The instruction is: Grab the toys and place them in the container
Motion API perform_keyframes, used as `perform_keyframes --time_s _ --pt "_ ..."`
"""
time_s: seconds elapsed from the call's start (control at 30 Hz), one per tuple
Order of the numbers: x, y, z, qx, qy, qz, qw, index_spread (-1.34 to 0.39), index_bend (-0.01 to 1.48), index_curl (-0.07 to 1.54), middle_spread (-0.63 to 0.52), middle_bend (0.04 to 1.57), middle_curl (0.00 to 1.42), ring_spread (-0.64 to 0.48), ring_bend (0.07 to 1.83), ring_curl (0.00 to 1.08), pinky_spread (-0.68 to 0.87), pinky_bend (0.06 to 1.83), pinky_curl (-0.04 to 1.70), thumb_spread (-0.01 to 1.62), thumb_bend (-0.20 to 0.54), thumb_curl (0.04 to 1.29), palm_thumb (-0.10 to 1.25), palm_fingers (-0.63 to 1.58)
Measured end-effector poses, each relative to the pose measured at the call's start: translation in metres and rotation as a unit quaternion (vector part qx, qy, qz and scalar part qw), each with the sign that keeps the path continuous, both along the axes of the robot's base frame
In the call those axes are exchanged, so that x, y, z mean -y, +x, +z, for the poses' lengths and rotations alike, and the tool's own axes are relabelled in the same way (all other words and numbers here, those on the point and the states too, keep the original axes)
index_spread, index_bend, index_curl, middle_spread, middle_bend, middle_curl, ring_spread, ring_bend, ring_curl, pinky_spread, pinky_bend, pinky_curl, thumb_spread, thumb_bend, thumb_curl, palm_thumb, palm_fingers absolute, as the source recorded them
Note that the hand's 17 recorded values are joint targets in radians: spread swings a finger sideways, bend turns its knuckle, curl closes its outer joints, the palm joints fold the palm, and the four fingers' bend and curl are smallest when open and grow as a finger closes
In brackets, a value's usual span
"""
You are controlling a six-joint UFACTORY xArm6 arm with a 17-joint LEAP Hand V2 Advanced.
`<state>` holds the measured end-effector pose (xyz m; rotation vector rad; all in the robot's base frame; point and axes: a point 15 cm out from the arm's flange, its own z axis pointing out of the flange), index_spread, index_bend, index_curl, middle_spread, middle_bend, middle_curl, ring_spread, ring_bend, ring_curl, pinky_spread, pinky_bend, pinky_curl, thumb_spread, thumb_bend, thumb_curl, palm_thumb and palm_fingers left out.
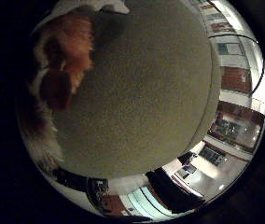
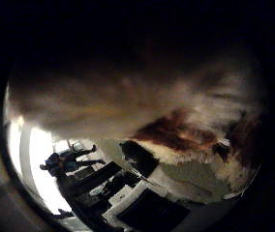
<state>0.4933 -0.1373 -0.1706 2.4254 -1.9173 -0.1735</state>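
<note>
One furry plush toy, rusty orange, brown and white, sits right up against the palm. In the little finger side view it's in the upper left of the frame, over a speckled grey-green worktop that fills most of the shot. In the thumb side view its fur covers the whole upper half. Can't tell if the robot hand is open or closed, no fingers clearly show.

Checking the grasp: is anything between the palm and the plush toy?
Nothing shows between them: the furry plush toy covers the upper half of the thumb side palm view, close against the palm.
</note>
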Motion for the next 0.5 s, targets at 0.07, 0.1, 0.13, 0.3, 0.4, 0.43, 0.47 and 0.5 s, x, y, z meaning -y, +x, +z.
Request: perform_keyframes --time_s 0.07,0.1,0.13,0.3,0.4,0.43,0.47,0.5 --pt "-0.001 -0.001 -0.001 -0.001 -0.001 0.003 1.0 -0.29 0.2 0.34 -0.01 0.29 0.34 0.11 0.49 0.24 0.54 0.67 -0.02 1.03 -0.018 0.29 0.42 0.59" --pt "-0.002 -0.001 -0.002 -0.002 -0.001 0.005 1.0 -0.31 0.2 0.34 -0.06 0.35 0.36 0.04 0.57 0.25 0.51 0.65 -0.02 1.03 -0.013 0.3 0.44 0.72" --pt "-0.002 -0.001 -0.002 -0.002 -0.001 0.006 1.0 -0.32 0.21 0.35 -0.09 0.38 0.37 -0.01 0.64 0.27 0.46 0.66 -0.02 1.04 -0.013 0.3 0.46 0.84" --pt "-0.002 0.007 0.0 0.013 -0.006 0.013 1.0 -0.39 0.5 0.52 -0.18 0.78 0.55 -0.2 0.97 0.43 -0.16 1.1 0.12 1.07 0.0 0.35 0.66 1.45" --pt "0.01 0.03 0.013 0.06 -0.018 0.011 0.998 -0.37 0.78 0.66 -0.18 1.01 0.64 -0.22 1.16 0.52 -0.22 1.33 0.25 1.06 0.009 0.39 0.8 1.37" --pt "0.02 0.04 0.025 0.081 -0.025 0.008 0.996 -0.35 0.87 0.71 -0.17 1.09 0.67 -0.22 1.21 0.54 -0.22 1.4 0.29 1.05 0.015 0.41 0.85 1.33" --pt "0.03 0.043 0.036 0.093 -0.029 0.005 0.995 -0.33 0.94 0.74 -0.17 1.14 0.7 -0.23 1.26 0.57 -0.21 1.45 0.32 1.05 0.013 0.43 0.89 1.28" --pt "0.037 0.039 0.041 0.096 -0.031 0.002 0.995 -0.32 0.99 0.77 -0.16 1.19 0.72 -0.23 1.29 0.59 -0.21 1.49 0.35 1.04 0.015 0.45 0.93 1.25"
